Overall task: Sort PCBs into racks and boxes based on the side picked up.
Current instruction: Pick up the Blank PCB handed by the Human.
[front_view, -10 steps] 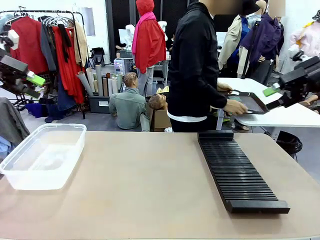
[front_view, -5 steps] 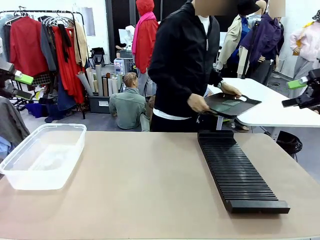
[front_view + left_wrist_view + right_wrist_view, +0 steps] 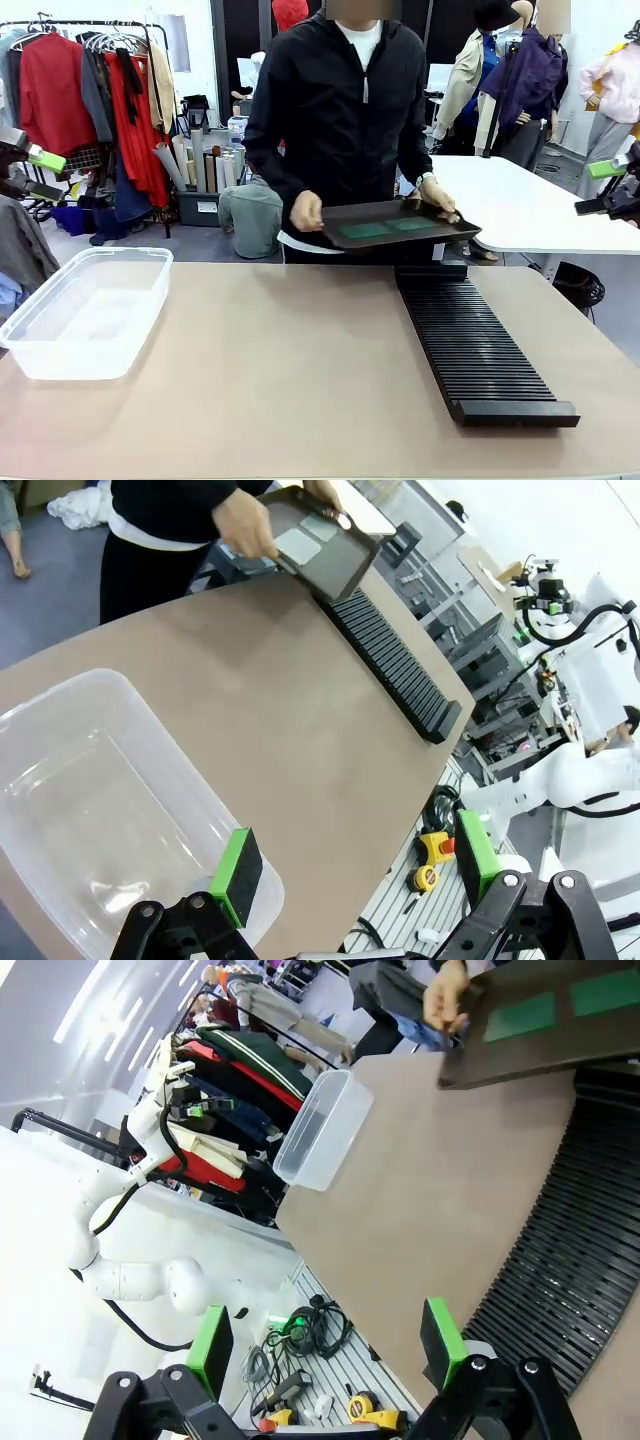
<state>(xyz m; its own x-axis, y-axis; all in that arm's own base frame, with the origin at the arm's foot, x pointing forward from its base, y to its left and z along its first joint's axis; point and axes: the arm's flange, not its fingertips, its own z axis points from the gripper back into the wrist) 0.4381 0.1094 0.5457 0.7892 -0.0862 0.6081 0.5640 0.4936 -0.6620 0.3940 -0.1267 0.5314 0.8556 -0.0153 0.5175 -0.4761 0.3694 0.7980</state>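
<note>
Across the table a person holds a shallow dark tray [image 3: 440, 232] level in both hands, above the far end of the black slotted rack [image 3: 470, 340]. Two green PCBs [image 3: 365, 230] [image 3: 412, 224] lie flat on it, also seen as PCBs [image 3: 520, 1015] from the right wrist. The clear box [image 3: 85, 310] stands on the table's left, with nothing visible in it. My left gripper [image 3: 45, 174] hangs open at the far left, above the box [image 3: 60, 695]. At the far right my right gripper [image 3: 600, 188] is open, high above the rack [image 3: 570, 1250].
The bare tan tabletop [image 3: 290, 370] stretches between box and rack. A white side table [image 3: 520, 210] stands behind the person on the right. Clothes rails and people fill the background.
The person has turned from the white side table to face me, bringing the tray with the PCBs over the table's far edge. Both grippers drew outward toward the picture edges, then held still.
</note>
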